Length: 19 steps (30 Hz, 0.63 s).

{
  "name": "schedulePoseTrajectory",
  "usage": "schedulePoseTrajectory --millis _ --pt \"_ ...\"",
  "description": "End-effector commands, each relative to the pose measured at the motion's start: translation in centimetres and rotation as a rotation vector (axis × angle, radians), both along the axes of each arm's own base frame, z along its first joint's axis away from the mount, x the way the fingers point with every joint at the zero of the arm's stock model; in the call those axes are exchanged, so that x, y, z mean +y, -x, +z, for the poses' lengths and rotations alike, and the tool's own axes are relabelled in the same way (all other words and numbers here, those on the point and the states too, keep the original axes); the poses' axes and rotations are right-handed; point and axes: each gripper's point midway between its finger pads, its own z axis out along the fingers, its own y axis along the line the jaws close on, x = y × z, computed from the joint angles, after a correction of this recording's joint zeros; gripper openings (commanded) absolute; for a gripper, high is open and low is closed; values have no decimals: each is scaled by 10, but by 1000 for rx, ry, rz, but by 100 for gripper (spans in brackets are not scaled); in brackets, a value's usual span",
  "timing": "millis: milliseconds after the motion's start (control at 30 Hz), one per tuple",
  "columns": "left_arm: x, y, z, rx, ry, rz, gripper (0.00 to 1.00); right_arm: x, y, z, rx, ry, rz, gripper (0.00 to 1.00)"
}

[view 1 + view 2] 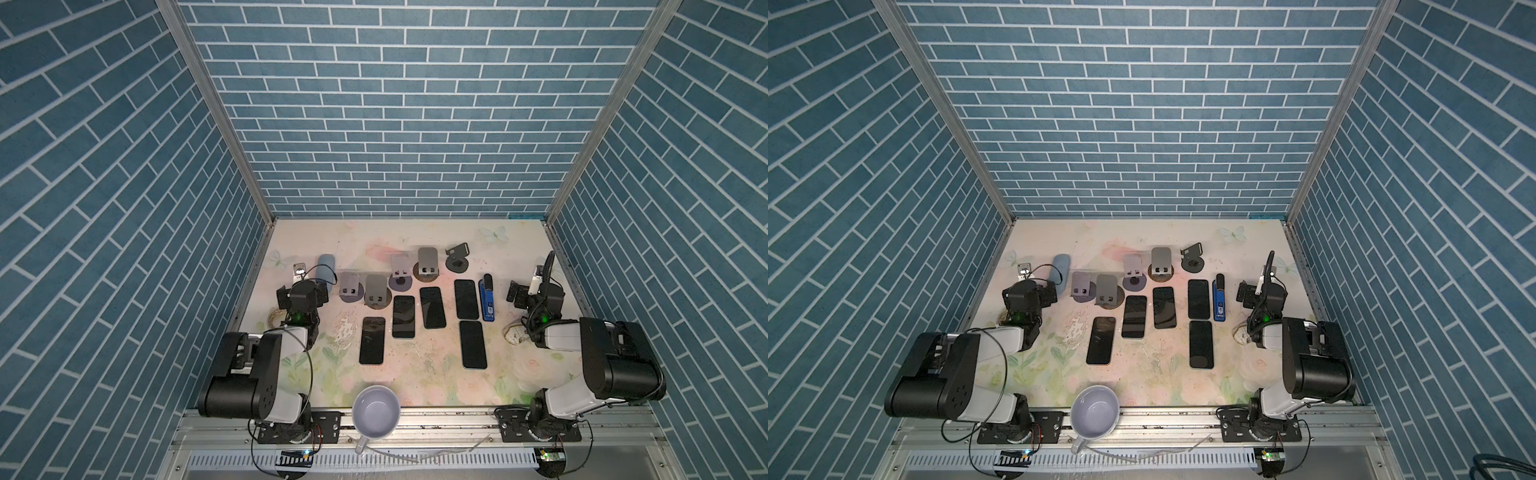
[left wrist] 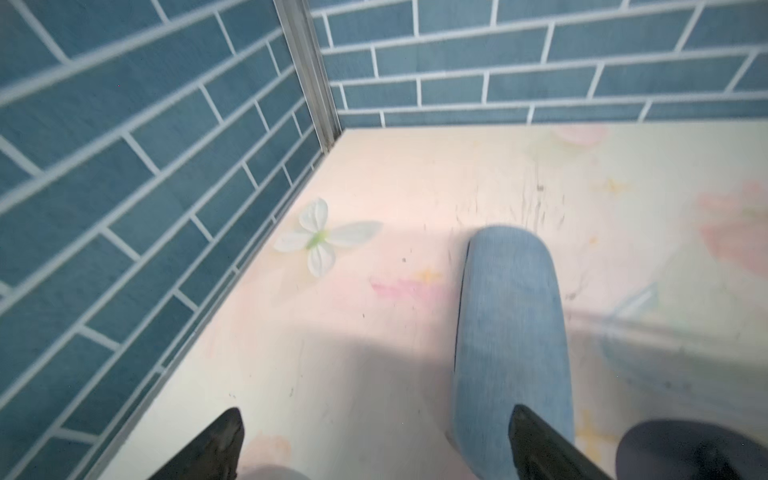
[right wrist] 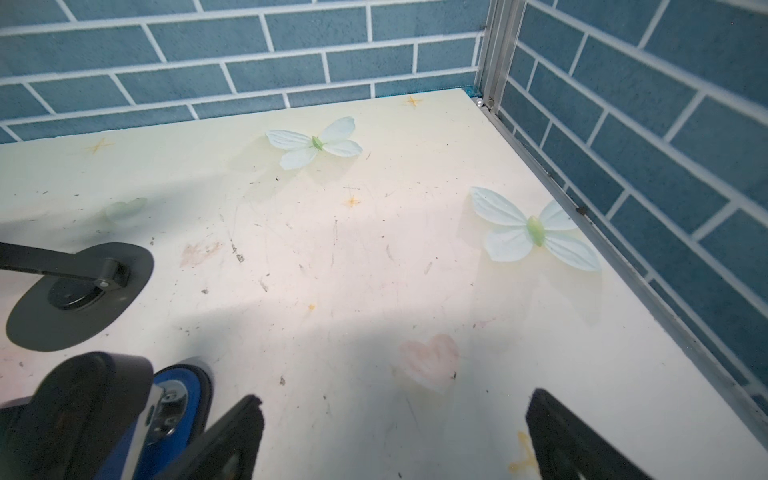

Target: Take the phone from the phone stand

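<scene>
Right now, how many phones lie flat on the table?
5. Left phone, two middle phones, one phone beside the stapler, front-right phone. None seems hidden.

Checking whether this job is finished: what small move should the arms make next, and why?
Probably just rest. All five stands look empty in both top views, and the five phones lie flat on the table. The left pincer and right pincer are open, holding nothing, so I'd leave them at the sides.

left end effector (image 2: 376, 411): jaws apart | right end effector (image 3: 395, 397): jaws apart
</scene>
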Motion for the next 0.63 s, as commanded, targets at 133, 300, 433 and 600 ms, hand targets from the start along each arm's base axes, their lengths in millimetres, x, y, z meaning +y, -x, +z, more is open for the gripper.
schedulePoseTrajectory --millis 133,300,433,600 --pt "-14 -15 16 -120 3 -99 100 2 -5 9 -37 30 25 99" --pt "-14 -15 16 -113 5 -99 100 2 -5 8 -35 30 24 99" --pt "-14 -15 16 -113 5 -99 100 12 -7 9 -29 30 90 99" --pt "-14 -15 15 -112 4 -99 100 4 -6 9 -35 29 38 99"
